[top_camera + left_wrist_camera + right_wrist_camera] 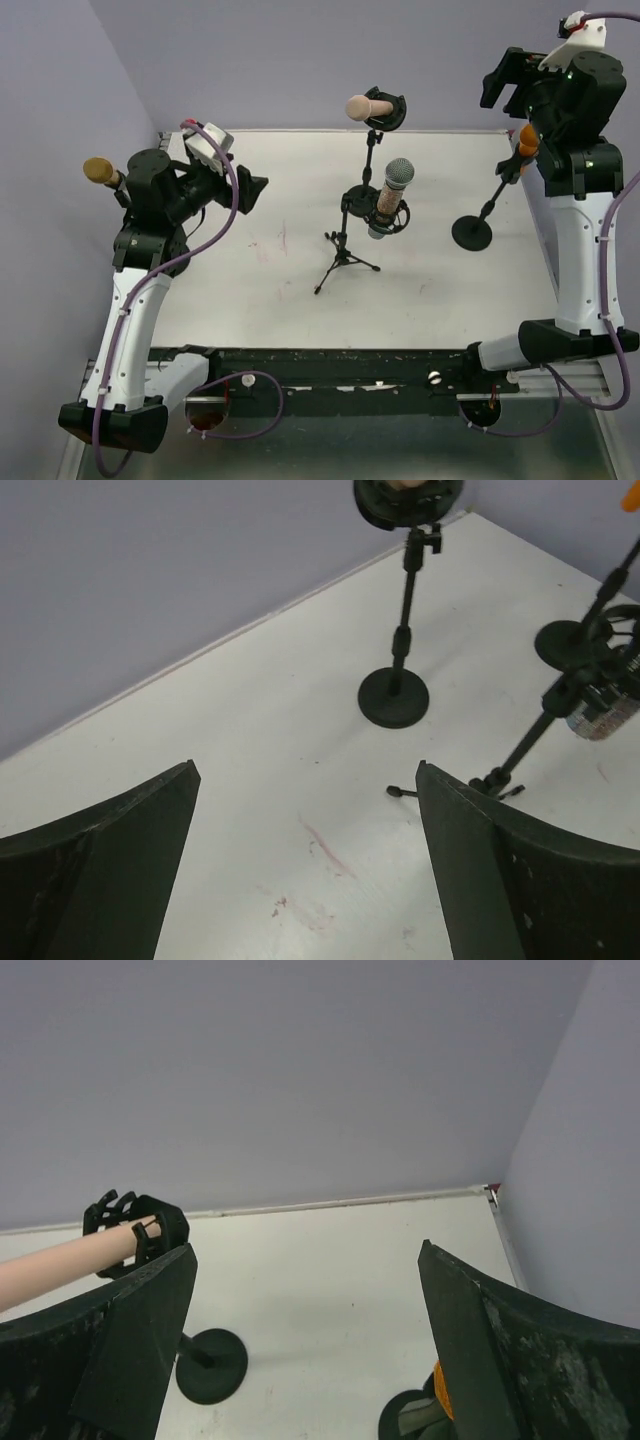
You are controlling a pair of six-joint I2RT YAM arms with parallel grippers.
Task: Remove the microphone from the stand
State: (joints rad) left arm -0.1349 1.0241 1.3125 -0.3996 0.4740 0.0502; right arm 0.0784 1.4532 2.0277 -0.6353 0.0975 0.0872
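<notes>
We see the silver-grilled microphone (392, 195) sitting tilted in the clip of a tripod stand (345, 258) near the middle of the white desk (260, 290), its grille end raised. Our left end effector (250, 190) hovers over the desk's left side with its fingers spread wide and nothing between them. The silver-grilled microphone lies to its right, well apart from it, and shows only at the right border of the left wrist view. Our right end effector (495, 85) hangs high over the far right corner, its fingers likewise apart and empty, with the silver-grilled microphone well apart from it, toward the desk's middle. A pink microphone (366, 106) on a round-base stand (393, 697) is behind the tripod stand. An orange microphone (527, 140) stands at the right, and a yellow-headed microphone (99, 170) sits by the left arm.
</notes>
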